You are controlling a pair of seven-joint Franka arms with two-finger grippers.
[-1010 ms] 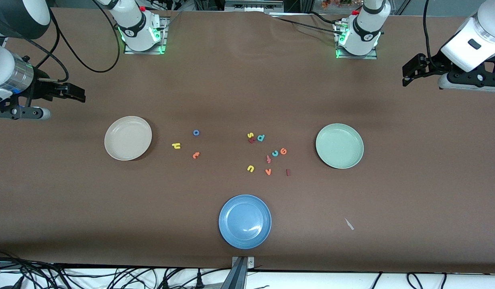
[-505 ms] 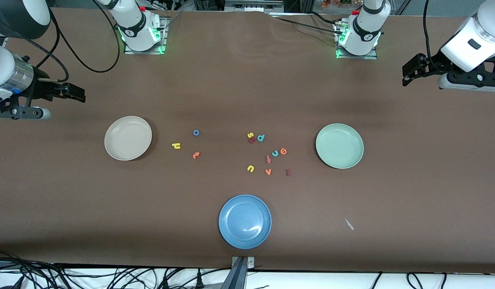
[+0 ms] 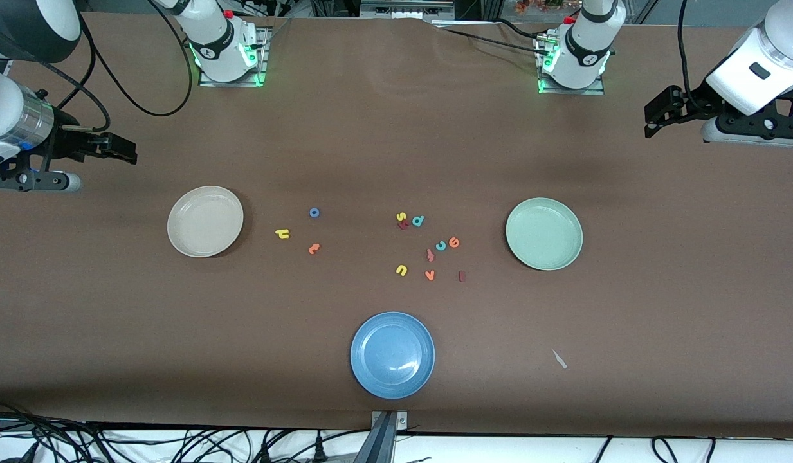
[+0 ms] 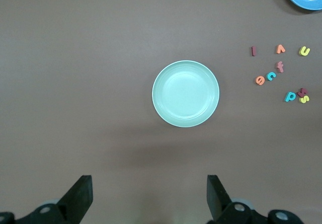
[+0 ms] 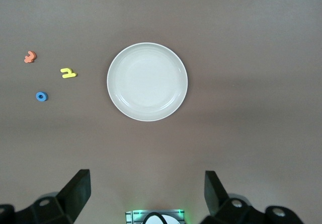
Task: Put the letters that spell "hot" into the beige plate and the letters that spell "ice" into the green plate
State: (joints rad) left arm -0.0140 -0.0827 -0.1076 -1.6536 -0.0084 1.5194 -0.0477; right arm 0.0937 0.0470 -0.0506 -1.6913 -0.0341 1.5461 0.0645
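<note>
Nothing is sorted yet: the beige plate (image 3: 205, 221) and the green plate (image 3: 543, 233) are both empty, and all the letters lie flat on the table between them. The yellow h (image 3: 282, 234), the blue o (image 3: 314, 212) and the orange t (image 3: 314, 248) form a loose group near the beige plate, each one apart from the others. The teal c (image 3: 440, 245) and the orange e (image 3: 454, 242) lie just beside each other, nearly touching, and the dark red i (image 3: 462, 276) lies alone, a little nearer to the front camera. The letters look like thin foam, so they are probably very light, soft and easy to squash or flick away. A gentle pinch across a narrow stroke seems best; for the o, across one side of the ring. The c and e may disturb each other when one is taken. The left gripper (image 4: 149, 196) hangs over bare table at its end with fingers spread and empty; the right gripper (image 5: 147, 194) waits likewise, wide and empty.
</note>
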